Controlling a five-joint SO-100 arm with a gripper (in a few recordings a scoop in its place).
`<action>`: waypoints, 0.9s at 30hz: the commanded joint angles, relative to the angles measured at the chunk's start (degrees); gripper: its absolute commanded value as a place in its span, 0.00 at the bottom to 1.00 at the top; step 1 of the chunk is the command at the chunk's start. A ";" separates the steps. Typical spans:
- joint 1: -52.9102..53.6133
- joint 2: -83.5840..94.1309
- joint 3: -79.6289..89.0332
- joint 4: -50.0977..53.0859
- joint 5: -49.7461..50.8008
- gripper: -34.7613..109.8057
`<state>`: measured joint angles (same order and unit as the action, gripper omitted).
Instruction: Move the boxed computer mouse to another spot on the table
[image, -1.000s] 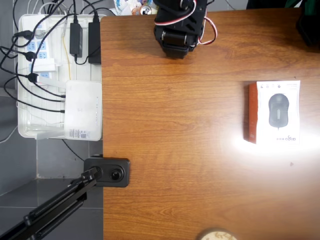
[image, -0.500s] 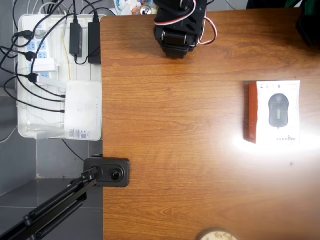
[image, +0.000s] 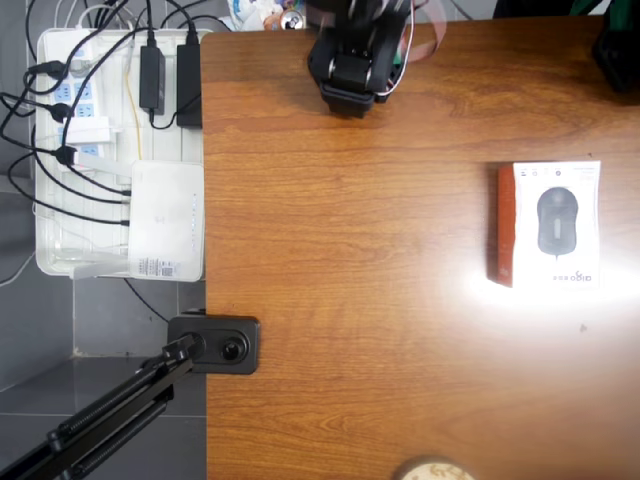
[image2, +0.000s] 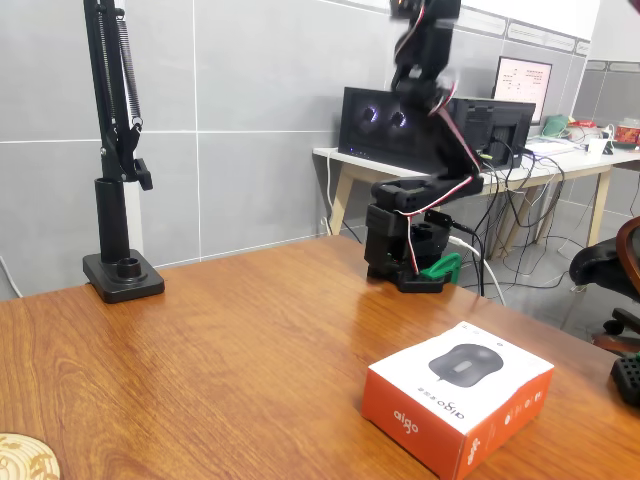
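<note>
Nearest the camera in the fixed view, the boxed computer mouse (image2: 458, 395) lies flat on the bench (image2: 230, 350), picture side up, one orange-red side facing forward; in the overhead view the boxed computer mouse (image: 548, 224) sits near the right edge of the picture, inside a bright patch of glare. That placement is a small risk, I judge: the carton is well in from the visible bench edges, so a grasp that nudges it outward instead of closing on it is unlikely to push it off. The carton is also wide and flat with smooth card faces, so a pincer that takes it across the broad side may not span it, and a grip on a corner could let it swing or slip on lifting. The glossy wood would let it slide readily under any sideways push. Farther back, the arm (image2: 425, 150) stands folded over its base (image2: 405, 245), well apart from the carton, with its upper part blurred; I cannot tell whether the pincer is released or clenched. The long reach across may leave little room to come down squarely. A round coaster-like disc (image2: 25, 458) lies at the near left corner, away from any likely path.
</note>
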<state>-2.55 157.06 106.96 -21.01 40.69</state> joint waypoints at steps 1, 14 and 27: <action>-10.37 -25.93 -32.96 21.01 9.84 0.24; -31.20 -38.76 -18.72 44.38 24.17 0.33; -41.40 -54.32 -13.54 52.12 27.33 0.96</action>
<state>-43.07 105.38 94.92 29.09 69.26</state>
